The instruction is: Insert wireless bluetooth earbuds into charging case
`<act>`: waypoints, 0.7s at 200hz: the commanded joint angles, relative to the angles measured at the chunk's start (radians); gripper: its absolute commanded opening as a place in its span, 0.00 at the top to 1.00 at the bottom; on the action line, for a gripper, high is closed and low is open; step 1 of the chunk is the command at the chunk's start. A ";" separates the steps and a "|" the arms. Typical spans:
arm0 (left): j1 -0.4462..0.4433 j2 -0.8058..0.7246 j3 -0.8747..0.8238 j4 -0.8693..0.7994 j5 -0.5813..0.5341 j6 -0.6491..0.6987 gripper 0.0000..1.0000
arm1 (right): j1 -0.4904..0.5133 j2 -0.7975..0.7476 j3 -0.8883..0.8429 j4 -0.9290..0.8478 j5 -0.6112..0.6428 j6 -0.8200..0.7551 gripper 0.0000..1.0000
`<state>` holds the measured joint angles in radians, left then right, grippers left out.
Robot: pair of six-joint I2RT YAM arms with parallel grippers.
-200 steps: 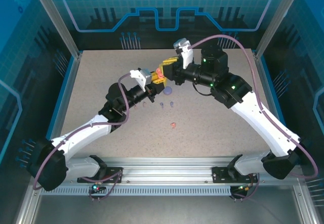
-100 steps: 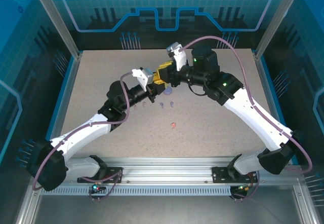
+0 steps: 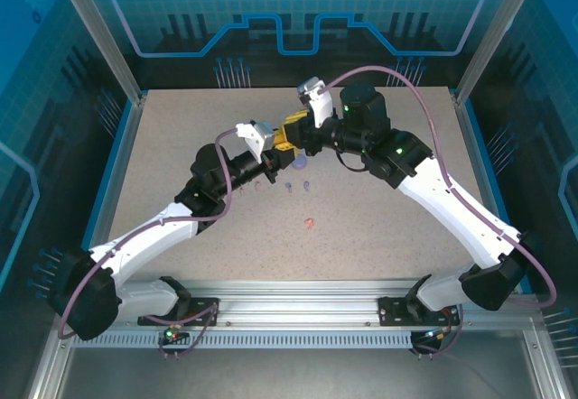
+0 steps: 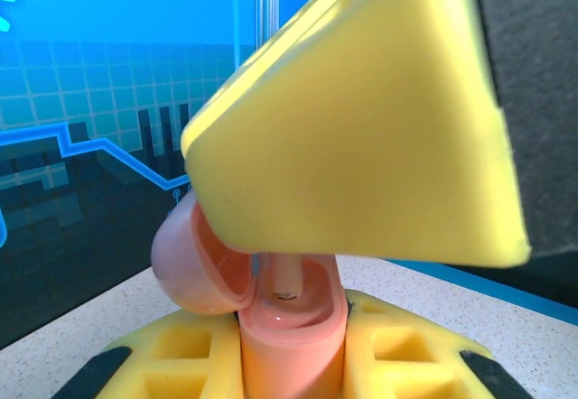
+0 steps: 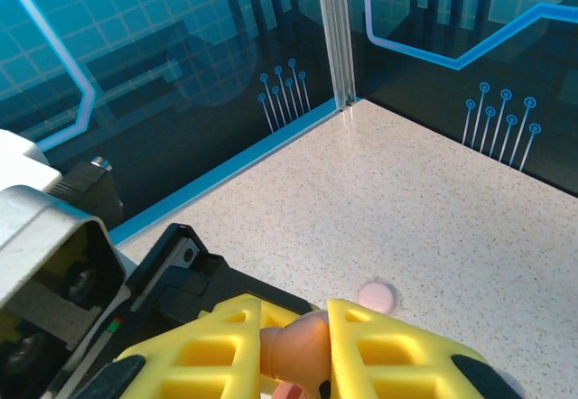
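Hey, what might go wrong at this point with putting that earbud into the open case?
1. The earbud has its stem at the mouth of the open coral case; if tilted, it may jam or spring out when the right gripper lets go.
2. The left gripper holds the case by its sides, so a hard push might slide it.
3. Loose earbuds on the table could get swept by either arm.

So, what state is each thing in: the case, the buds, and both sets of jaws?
charging case: lid open, upright.
earbud: stem down, reaching into it.
left gripper: jaws shut on the charging case.
right gripper: jaws shut on the earbud.
coral-red bud: loose on the table.
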<state>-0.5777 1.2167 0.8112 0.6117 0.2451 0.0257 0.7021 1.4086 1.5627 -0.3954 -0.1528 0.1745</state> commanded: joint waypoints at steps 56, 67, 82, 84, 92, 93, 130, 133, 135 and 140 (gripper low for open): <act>0.006 -0.005 0.031 0.032 0.017 0.006 1.00 | 0.023 0.003 -0.032 0.000 0.047 -0.049 0.80; 0.007 -0.005 0.031 0.032 0.017 0.006 1.00 | 0.027 0.007 -0.033 -0.002 0.047 -0.056 0.80; 0.007 -0.003 0.031 0.032 0.018 0.006 1.00 | 0.032 0.012 -0.031 -0.003 0.048 -0.062 0.80; 0.007 -0.003 0.031 0.032 0.017 0.006 1.00 | 0.034 0.012 -0.032 -0.003 0.048 -0.062 0.80; 0.007 -0.003 0.031 0.033 0.018 0.006 1.00 | 0.036 0.015 -0.032 -0.001 0.047 -0.063 0.80; 0.006 -0.003 0.031 0.033 0.018 0.006 1.00 | 0.038 0.015 -0.032 -0.002 0.047 -0.064 0.80; 0.006 -0.003 0.030 0.032 0.016 0.008 1.00 | 0.054 0.029 -0.020 -0.012 0.048 -0.081 0.80; 0.007 -0.005 0.029 0.032 0.016 0.008 1.00 | 0.054 0.030 -0.020 -0.014 0.048 -0.082 0.80; 0.006 -0.005 0.029 0.032 0.016 0.008 1.00 | 0.055 0.031 -0.018 -0.015 0.048 -0.082 0.80; 0.007 -0.005 0.029 0.032 0.014 0.009 1.00 | 0.057 0.034 -0.017 -0.020 0.050 -0.086 0.80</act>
<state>-0.5747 1.2167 0.8112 0.6022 0.2443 0.0257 0.7376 1.4174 1.5425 -0.3931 -0.1085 0.1181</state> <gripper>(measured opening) 0.226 0.208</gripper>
